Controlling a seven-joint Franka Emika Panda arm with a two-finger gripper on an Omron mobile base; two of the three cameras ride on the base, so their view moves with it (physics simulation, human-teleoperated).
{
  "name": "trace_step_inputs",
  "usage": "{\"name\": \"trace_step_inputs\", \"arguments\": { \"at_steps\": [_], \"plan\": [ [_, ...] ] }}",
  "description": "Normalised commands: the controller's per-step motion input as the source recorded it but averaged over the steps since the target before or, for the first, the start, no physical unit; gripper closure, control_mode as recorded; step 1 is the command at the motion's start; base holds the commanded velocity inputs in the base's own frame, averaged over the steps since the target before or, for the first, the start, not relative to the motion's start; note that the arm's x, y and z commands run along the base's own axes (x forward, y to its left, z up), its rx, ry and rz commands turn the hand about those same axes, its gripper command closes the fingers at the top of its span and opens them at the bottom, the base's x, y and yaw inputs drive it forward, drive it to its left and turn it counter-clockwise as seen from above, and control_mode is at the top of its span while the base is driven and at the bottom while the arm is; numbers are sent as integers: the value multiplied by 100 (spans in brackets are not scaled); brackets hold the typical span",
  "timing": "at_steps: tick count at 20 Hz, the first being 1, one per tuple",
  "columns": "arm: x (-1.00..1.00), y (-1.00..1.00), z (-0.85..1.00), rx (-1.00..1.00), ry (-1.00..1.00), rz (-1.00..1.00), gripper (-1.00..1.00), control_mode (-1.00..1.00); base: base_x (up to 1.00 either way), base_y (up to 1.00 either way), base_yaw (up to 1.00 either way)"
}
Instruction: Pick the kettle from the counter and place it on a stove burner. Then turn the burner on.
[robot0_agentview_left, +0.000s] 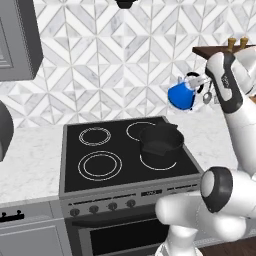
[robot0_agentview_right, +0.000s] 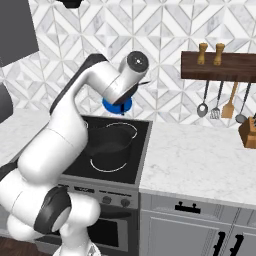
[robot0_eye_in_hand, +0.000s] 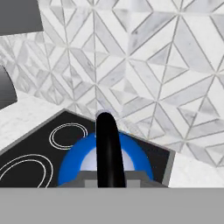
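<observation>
My gripper (robot0_agentview_left: 201, 87) is shut on the dark top handle of the blue kettle (robot0_agentview_left: 182, 96), which hangs tilted in the air above the back right corner of the stove (robot0_agentview_left: 75, 150), clear of the counter (robot0_agentview_left: 216, 134). In the right base view my hand hides most of the kettle (robot0_agentview_right: 116, 105). The hand view looks down along the handle onto the kettle (robot0_eye_in_hand: 72, 162), with the cooktop below. The large stove burner (robot0_agentview_left: 100, 165) at the front left is bare. A black pot (robot0_agentview_left: 160, 139) covers the front right burner.
The stove's knobs (robot0_agentview_left: 102, 206) run along its front. A wooden rail with hanging utensils (robot0_agentview_right: 220, 66) is on the wall to the right, and a knife block (robot0_agentview_right: 248, 132) stands on the counter (robot0_agentview_right: 200, 155) below it. A grey cabinet (robot0_agentview_left: 15, 40) hangs at upper left.
</observation>
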Motion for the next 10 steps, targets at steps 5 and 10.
{"name": "trace_step_inputs", "arguments": {
  "at_steps": [5,10],
  "plan": [
    [-13,100,1,-5,2,31,100,-100,0,0,0],
    [-27,100,-26,-8,0,32,100,-100,0,0,0]
  ]
}}
